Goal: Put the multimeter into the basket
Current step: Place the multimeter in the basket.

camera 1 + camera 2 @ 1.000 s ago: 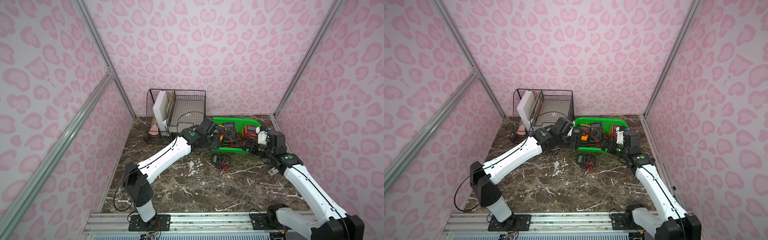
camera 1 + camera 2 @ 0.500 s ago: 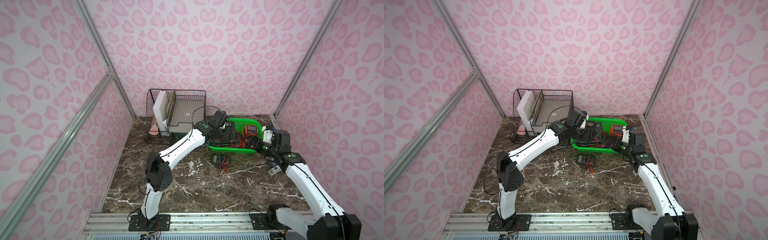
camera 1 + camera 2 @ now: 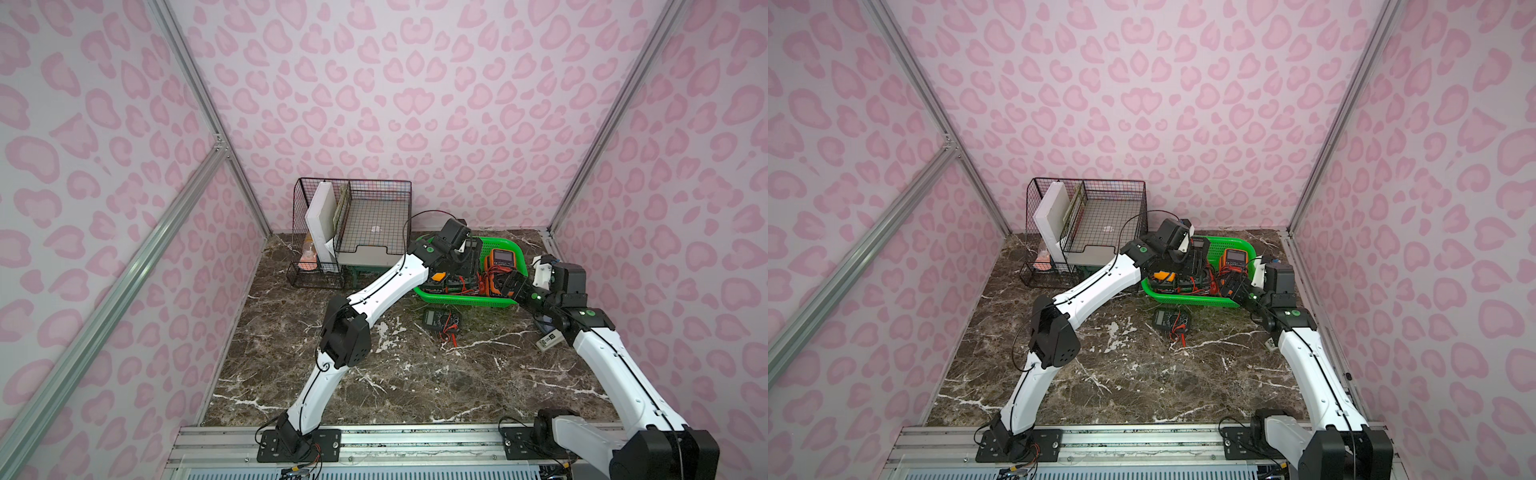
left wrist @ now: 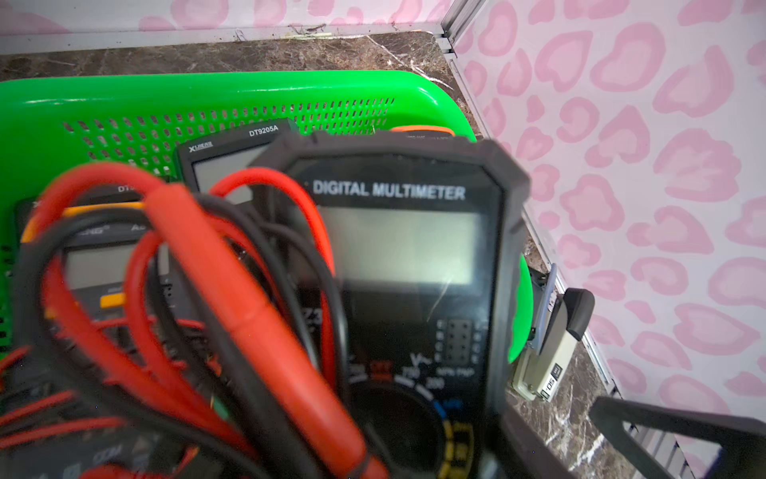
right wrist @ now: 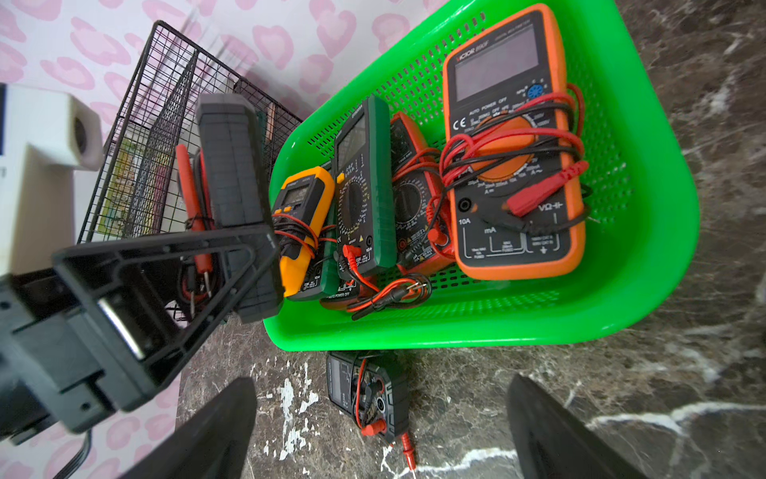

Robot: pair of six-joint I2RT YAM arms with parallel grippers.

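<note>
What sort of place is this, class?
Probably a robot test cell: left arm and right arm bolted to a rail, pink patterned panels around the tabletop, multimeters in a green basket.

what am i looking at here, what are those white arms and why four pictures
Two white robot arms are mounted at the near edge of a marble table. Two pictures come from two cameras above, looking down at everything. The other two come from small cameras on the arms' wrists, so they look close-up. On the table stand a green basket holding several multimeters, a black wire-mesh desk organizer, and one small dark multimeter lying in front of the basket. The left fingers are shut on a black multimeter, held just over the basket. The right fingers are open and hold nothing.
</note>
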